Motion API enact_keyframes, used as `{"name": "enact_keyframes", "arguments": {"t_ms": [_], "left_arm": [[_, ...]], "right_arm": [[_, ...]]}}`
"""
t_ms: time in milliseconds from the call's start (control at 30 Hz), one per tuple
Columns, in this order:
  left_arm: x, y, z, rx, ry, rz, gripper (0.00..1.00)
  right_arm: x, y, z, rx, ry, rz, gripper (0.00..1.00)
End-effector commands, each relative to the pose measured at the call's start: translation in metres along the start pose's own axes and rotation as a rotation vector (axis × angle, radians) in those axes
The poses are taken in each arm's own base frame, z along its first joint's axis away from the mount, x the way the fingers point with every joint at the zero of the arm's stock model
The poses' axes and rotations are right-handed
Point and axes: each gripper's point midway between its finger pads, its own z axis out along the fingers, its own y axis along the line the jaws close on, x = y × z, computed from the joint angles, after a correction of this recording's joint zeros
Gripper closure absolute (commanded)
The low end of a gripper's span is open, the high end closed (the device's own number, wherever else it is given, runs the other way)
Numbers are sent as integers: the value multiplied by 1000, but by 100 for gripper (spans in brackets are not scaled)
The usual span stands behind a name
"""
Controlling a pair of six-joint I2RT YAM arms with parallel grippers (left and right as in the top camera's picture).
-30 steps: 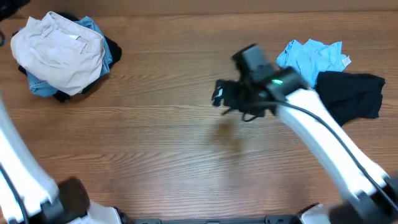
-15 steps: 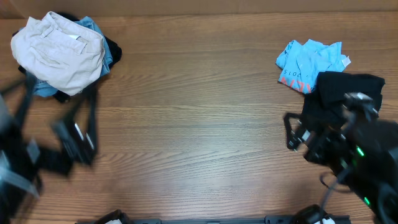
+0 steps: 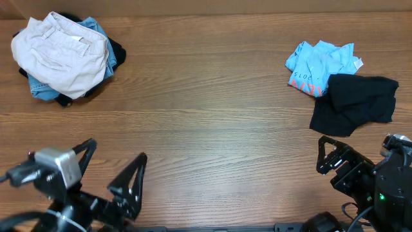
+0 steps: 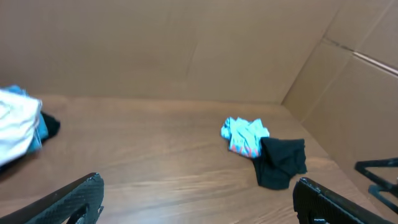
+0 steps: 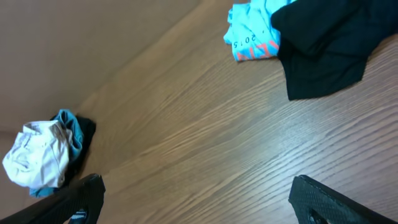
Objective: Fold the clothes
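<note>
Overhead: a second ago the right arm reached out over mid-table near the tee (image 3: 322, 61). Now it is pulled back to the near edge, and the left arm has swung in to match. The left gripper (image 3: 109, 169) and right gripper (image 3: 335, 166) both stand spread wide and empty. The pile (image 3: 61, 55), cream trousers on top, lies well ahead of the left gripper. The tee and black piece (image 3: 354, 103) lie ahead of the right one, touching each other.

Left wrist: spread fingers (image 4: 74, 199) frame bare table (image 4: 155, 162). The pile is far ahead-left, the tee and black piece ahead-right.

Right wrist: nothing between the jaws. The black piece is nearest ahead, the pile far off left.

Likely a reset between garments: the pile is unfolded, so most work remains.
</note>
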Motion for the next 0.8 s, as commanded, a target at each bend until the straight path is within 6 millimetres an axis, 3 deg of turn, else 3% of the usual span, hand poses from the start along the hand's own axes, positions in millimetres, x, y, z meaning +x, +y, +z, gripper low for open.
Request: {"name": "enact_keyframes", "arguments": {"t_ms": [0, 167, 667, 767], "left_arm": [[14, 14, 11, -2, 43, -31, 0], [23, 23, 18, -4, 74, -67, 0], [23, 23, 18, -4, 74, -67, 0], [23, 23, 18, -4, 74, -67, 0]], "right_arm": [[-5, -3, -1, 14, -32, 19, 0], [-5, -3, -1, 14, -32, 19, 0], [-5, -4, -2, 14, -34, 20, 0], [-8, -12, -3, 47, -52, 15, 0]]}}
